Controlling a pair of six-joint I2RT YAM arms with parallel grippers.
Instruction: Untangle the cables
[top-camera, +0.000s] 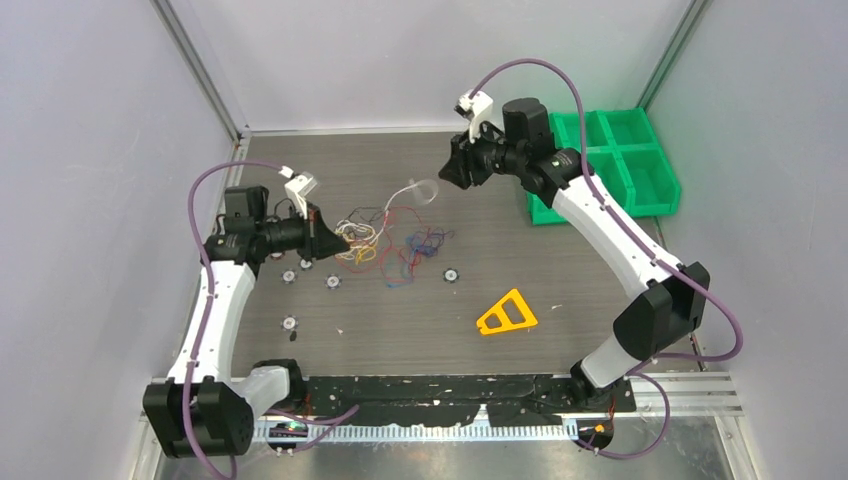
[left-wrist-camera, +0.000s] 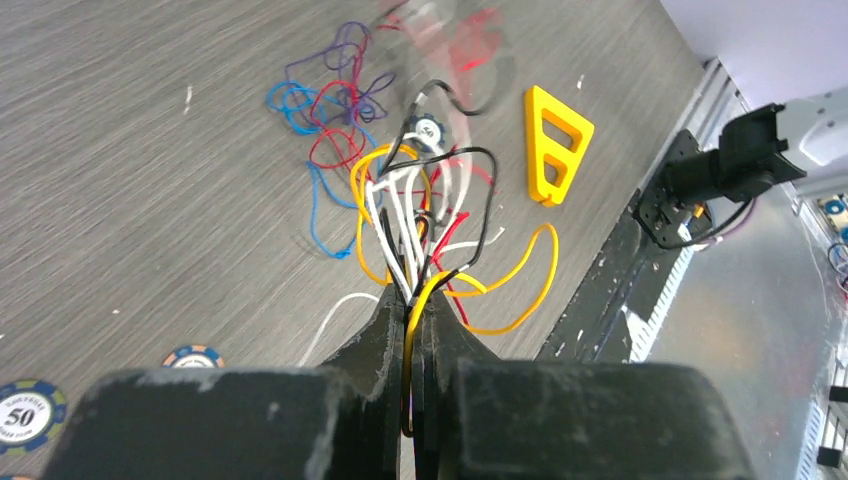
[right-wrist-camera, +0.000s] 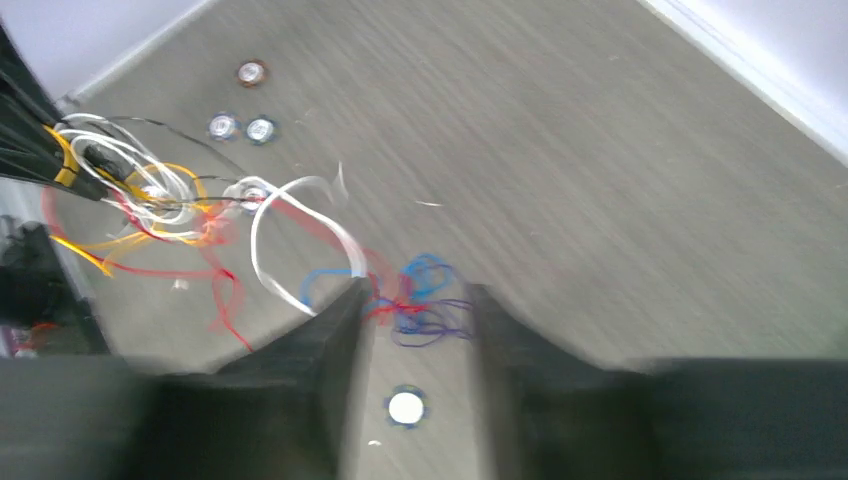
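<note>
The left wrist view shows left claw clamped on thin looped cables; right claw stands apart over grained worktop.

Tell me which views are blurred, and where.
Top view: sharp, evenly lit. Left wrist: cables crisp near the left gripper, far loops smeared. Right wrist: motion blur throughout, softening cables and right gripper.
</note>
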